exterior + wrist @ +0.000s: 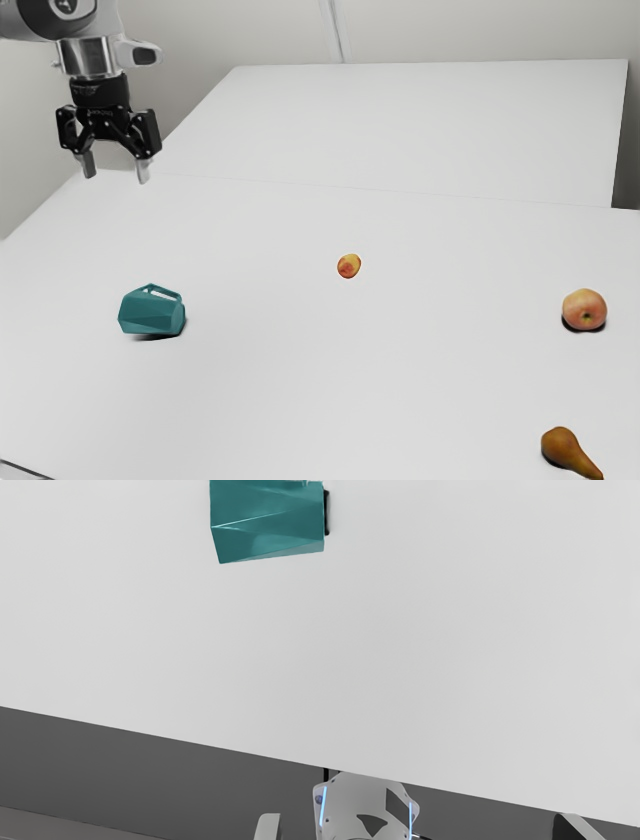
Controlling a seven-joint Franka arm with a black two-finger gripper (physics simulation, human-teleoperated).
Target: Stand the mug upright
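High at the exterior view's upper left, my gripper (115,175) hangs over the table with its two fingers wide apart and nothing between them. The teal faceted mug (152,312) lies on its side on the table, below the gripper's height and apart from it, with its handle pointing up and away from the camera. In the wrist view part of the mug (267,522) is cut off by the picture's edge, while the gripper (417,827) has its fingertips far apart at the bottom edge.
A small yellow-red fruit (349,266) rests near the middle of the white table (330,400). Toward the exterior view's right are an apple (584,310) and a brown pear (568,452). The arm's base (365,805) stands beyond the table's edge.
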